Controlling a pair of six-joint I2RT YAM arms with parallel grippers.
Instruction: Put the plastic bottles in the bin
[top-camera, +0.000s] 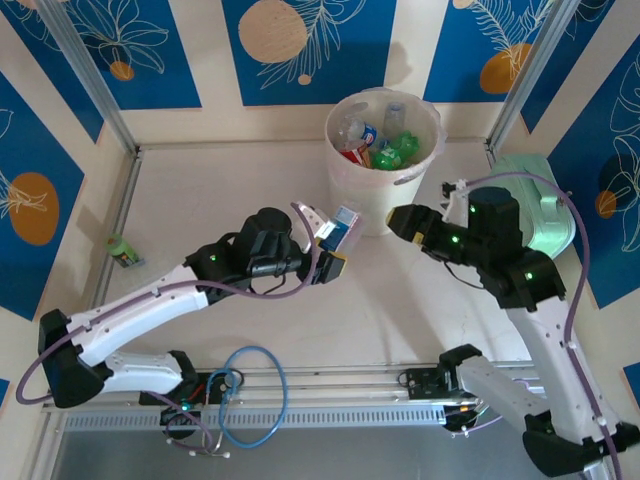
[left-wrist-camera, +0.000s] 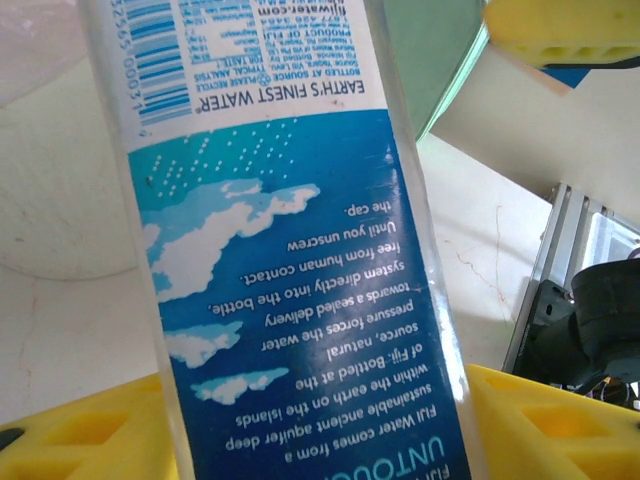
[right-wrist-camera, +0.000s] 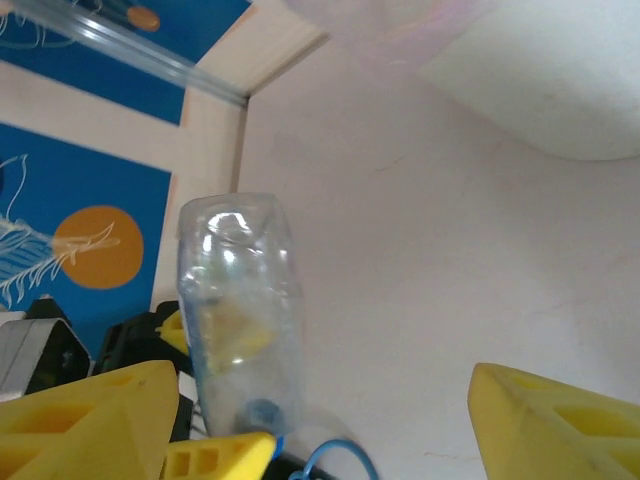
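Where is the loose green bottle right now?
Top view: the green bottle lies on the table by its left edge, left of the left pincer, far from the bin.

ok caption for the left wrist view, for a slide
Left pincer clamped on a clear plastic bottle with a blue label

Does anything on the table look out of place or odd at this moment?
Yes. One green bottle lies alone by the left wall, far from the bin, which holds several other bottles. It looks stray.
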